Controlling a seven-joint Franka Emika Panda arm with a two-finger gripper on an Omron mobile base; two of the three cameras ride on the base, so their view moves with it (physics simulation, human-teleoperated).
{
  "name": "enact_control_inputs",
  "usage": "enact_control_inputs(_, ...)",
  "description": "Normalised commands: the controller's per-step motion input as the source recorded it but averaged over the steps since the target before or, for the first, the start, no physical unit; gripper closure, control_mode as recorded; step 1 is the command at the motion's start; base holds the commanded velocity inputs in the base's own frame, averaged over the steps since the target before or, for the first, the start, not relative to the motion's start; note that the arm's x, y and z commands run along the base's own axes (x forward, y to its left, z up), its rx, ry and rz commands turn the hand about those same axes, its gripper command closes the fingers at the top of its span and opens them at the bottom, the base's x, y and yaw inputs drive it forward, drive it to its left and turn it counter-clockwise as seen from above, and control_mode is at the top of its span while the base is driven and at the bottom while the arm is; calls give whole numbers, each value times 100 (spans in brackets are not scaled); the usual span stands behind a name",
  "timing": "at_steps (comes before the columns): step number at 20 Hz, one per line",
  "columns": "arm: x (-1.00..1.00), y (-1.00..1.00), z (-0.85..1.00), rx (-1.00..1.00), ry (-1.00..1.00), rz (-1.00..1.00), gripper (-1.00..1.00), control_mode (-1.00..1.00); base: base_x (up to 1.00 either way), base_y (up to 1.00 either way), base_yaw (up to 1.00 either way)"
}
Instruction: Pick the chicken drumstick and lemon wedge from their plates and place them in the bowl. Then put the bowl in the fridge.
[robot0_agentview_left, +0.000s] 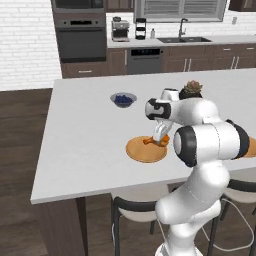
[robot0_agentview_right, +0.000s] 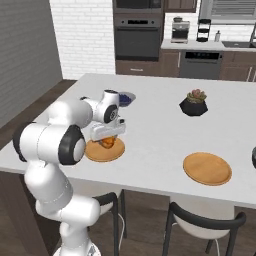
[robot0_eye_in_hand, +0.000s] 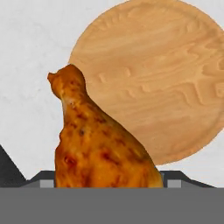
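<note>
Left base view: gripper (robot0_agentview_left: 160, 139) low over the near plate (robot0_agentview_left: 140, 152), chicken drumstick (robot0_agentview_left: 150, 141) between the fingers, bone end poking out sideways. Right base view: same clamp, meat just under the fingers, seemingly clear of the plate, ready for carrying. Hand view: fingers spread wide around the bulbous end, plate beyond them.

Golden-brown drumstick (robot0_eye_in_hand: 98, 148) mottled with darker orange-red patches, orange-tan plate (robot0_eye_in_hand: 166, 83) with wavy wood grain at upper right, second tan plate (robot0_agentview_right: 207, 168) at lower right, pale grey speckled counter (robot0_agentview_left: 85, 130), grey bowl (robot0_agentview_left: 123, 99) of blue berries, black pot (robot0_agentview_right: 194, 106) with pink-green succulent
</note>
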Motion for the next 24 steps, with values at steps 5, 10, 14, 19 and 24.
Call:
enact_control_inputs(5, -24, -2, 47, 1, -2, -58, 100, -100, 0, 0, 0)
enact_control_inputs(10, -39, 9, 29, -2, 0, -28, 100, -100, 0, 0, 0)
enact_control_inputs(14, -79, 0, 39, -3, 0, -8, 100, -100, 0, 0, 0)
enact_control_inputs(19, -62, 0, 40, -1, 0, -6, 100, 100, -8, 0, -2)
enact_control_inputs(24, 0, 0, 0, 0, 0, 0, 100, 100, -48, -42, -8)
